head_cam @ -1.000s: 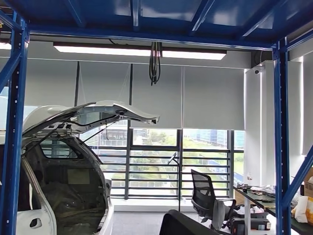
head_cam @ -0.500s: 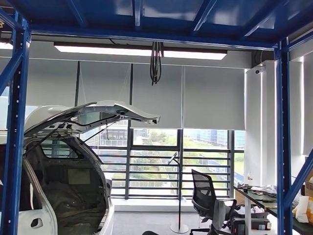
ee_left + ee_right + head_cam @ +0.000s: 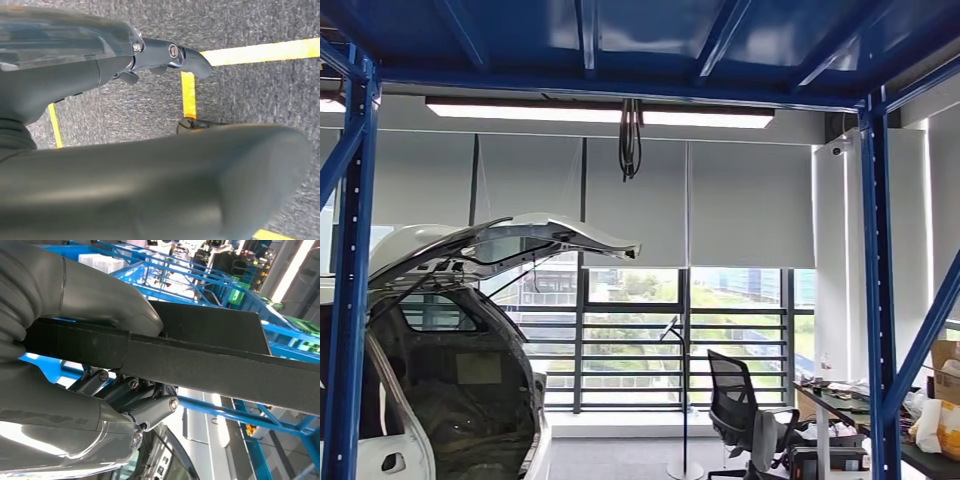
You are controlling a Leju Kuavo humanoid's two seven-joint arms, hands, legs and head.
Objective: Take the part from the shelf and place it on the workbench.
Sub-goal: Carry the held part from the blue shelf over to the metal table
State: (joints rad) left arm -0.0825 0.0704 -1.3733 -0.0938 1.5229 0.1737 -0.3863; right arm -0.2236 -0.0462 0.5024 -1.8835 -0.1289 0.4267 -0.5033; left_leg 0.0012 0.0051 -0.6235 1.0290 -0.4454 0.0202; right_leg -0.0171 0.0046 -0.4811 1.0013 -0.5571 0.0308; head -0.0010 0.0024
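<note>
Among blue shelf beams, the right robot hand [image 3: 94,365] clamps the black part [image 3: 211,352]; left hangs empty.

Flat black part [image 3: 211,347] in right robot hand [image 3: 90,365]

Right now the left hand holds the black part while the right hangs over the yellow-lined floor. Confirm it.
Sides are swapped. The right wrist view shows the right hand holding the black part; the left hand hangs over the yellow-lined floor.

Black part [image 3: 226,365] cut off at frame edge
</note>
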